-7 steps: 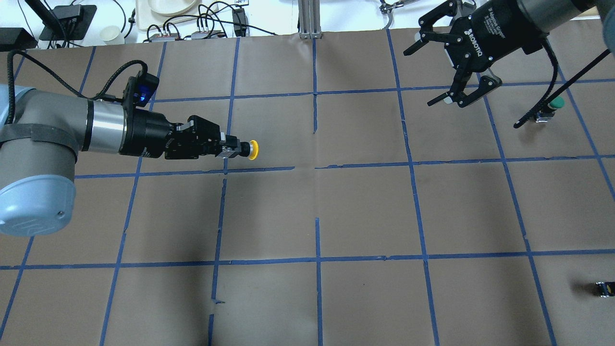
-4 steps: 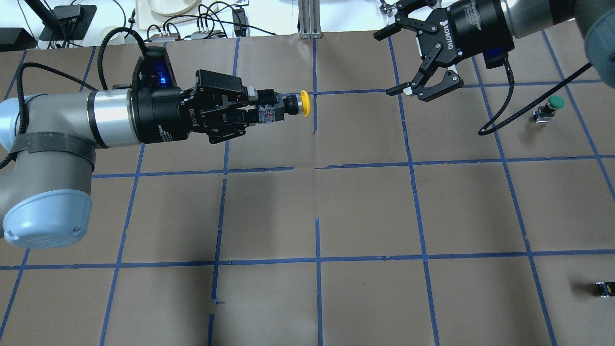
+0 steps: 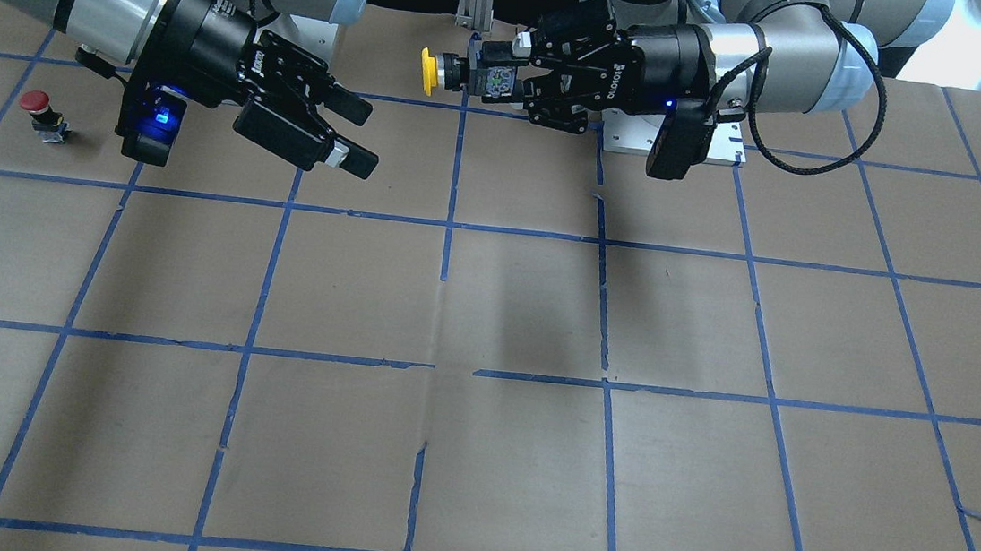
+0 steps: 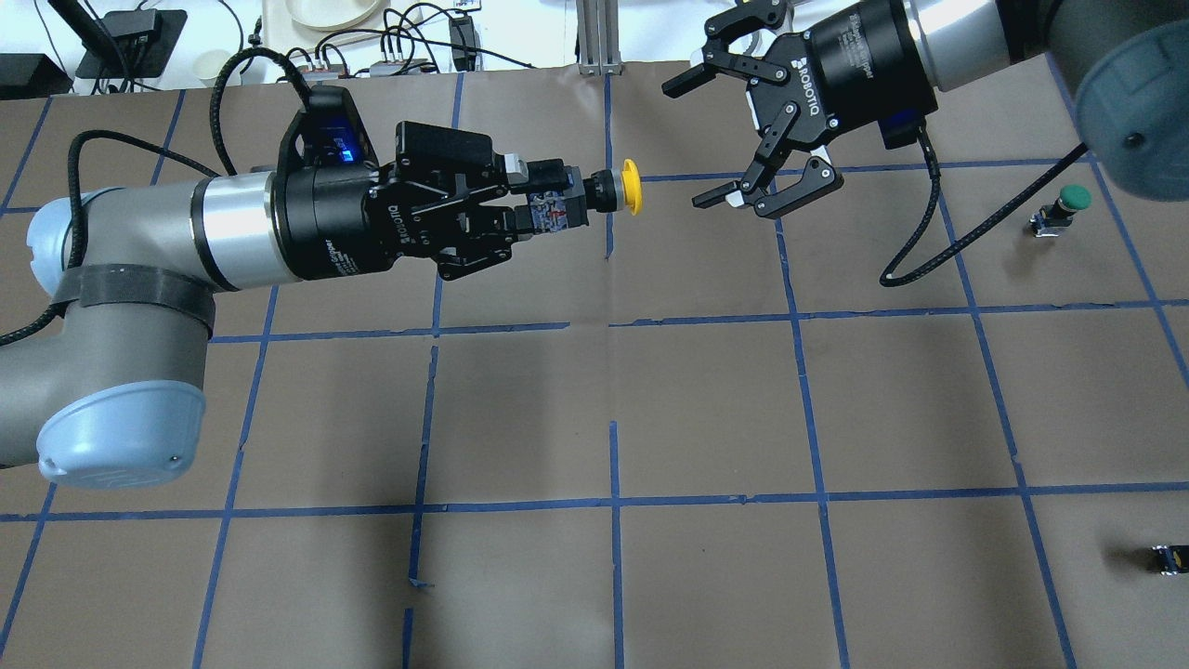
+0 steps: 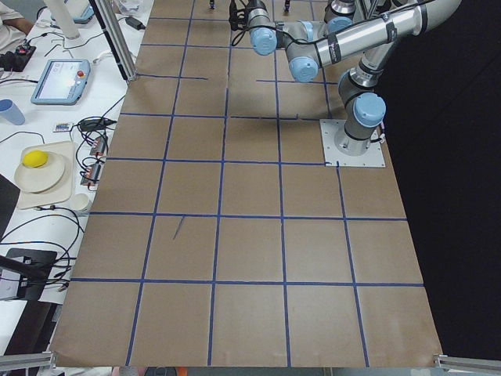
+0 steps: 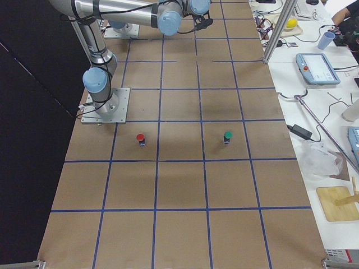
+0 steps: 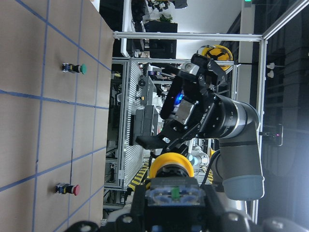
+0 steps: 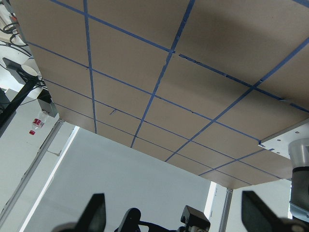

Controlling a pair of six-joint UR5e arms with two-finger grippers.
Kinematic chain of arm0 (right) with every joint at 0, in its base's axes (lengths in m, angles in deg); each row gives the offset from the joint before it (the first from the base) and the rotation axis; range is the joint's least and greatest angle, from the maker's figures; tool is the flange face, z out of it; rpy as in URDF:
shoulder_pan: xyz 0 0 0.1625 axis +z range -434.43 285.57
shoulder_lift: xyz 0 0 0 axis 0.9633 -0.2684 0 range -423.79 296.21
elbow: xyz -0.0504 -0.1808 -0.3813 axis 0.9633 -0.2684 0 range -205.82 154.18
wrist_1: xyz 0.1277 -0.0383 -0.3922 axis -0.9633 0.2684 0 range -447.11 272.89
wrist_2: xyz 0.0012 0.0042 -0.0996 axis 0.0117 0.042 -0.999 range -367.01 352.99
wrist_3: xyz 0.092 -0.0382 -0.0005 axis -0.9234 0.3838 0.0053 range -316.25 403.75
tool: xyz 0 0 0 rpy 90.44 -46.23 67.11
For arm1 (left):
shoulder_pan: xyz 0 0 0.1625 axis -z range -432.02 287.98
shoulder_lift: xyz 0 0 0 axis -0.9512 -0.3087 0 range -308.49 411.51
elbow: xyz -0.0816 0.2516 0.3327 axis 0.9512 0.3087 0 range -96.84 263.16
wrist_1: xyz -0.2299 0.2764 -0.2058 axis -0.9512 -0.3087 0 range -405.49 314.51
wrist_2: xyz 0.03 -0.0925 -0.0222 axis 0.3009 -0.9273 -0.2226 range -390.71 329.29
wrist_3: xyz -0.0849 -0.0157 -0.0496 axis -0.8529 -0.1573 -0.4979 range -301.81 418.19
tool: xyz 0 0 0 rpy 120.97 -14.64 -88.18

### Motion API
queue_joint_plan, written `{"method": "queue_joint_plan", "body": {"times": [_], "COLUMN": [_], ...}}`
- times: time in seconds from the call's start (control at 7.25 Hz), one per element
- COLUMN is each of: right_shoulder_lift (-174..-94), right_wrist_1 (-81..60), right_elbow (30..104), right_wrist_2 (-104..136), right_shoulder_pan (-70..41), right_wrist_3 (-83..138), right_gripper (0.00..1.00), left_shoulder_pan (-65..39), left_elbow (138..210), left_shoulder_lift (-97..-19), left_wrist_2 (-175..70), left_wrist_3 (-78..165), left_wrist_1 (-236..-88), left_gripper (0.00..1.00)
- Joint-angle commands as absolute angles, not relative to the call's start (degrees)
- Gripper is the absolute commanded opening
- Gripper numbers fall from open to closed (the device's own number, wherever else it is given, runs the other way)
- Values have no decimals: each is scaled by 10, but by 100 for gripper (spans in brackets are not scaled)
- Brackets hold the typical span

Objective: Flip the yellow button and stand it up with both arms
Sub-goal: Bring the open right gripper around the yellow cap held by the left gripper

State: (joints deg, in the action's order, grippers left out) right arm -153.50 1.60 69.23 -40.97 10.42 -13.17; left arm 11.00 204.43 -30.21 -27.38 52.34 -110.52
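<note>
My left gripper (image 4: 550, 203) is shut on the black-and-grey body of the yellow button (image 4: 631, 187) and holds it level in the air, well above the table, with the cap pointing toward my right gripper. In the front view the left gripper (image 3: 499, 78) holds the button (image 3: 427, 71) the same way. The cap also shows in the left wrist view (image 7: 169, 165). My right gripper (image 4: 695, 144) is open and empty, a short gap to the right of the cap, with its jaws facing it. In the front view the right gripper (image 3: 361, 139) is open too.
A green-capped button (image 4: 1068, 204) stands at the right of the table. A red-capped button (image 3: 37, 108) stands near the robot's right side. Only its black body shows at the near right edge of the top view. The table is brown paper with blue tape grid lines (image 4: 613, 325).
My left gripper has risen and moved right and toward the table's far side, still holding the yellow button. My right gripper has swung left toward the button, still open.
</note>
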Motion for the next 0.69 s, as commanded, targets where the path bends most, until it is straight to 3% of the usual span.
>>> {"method": "queue_joint_plan", "body": {"times": [0.0, 0.55], "right_shoulder_lift": [-1543, -1574], "right_wrist_1": [19, 10], "right_elbow": [695, 702], "right_wrist_2": [-413, -408], "right_shoulder_pan": [120, 122], "right_wrist_3": [-130, -132], "right_gripper": [100, 99], "left_shoulder_pan": [114, 115], "left_elbow": [2044, 2047], "left_shoulder_lift": [-304, -317], "left_wrist_2": [-278, -277], "left_wrist_3": [515, 514], "left_wrist_1": [-1087, -1047], "left_gripper": [21, 21]}}
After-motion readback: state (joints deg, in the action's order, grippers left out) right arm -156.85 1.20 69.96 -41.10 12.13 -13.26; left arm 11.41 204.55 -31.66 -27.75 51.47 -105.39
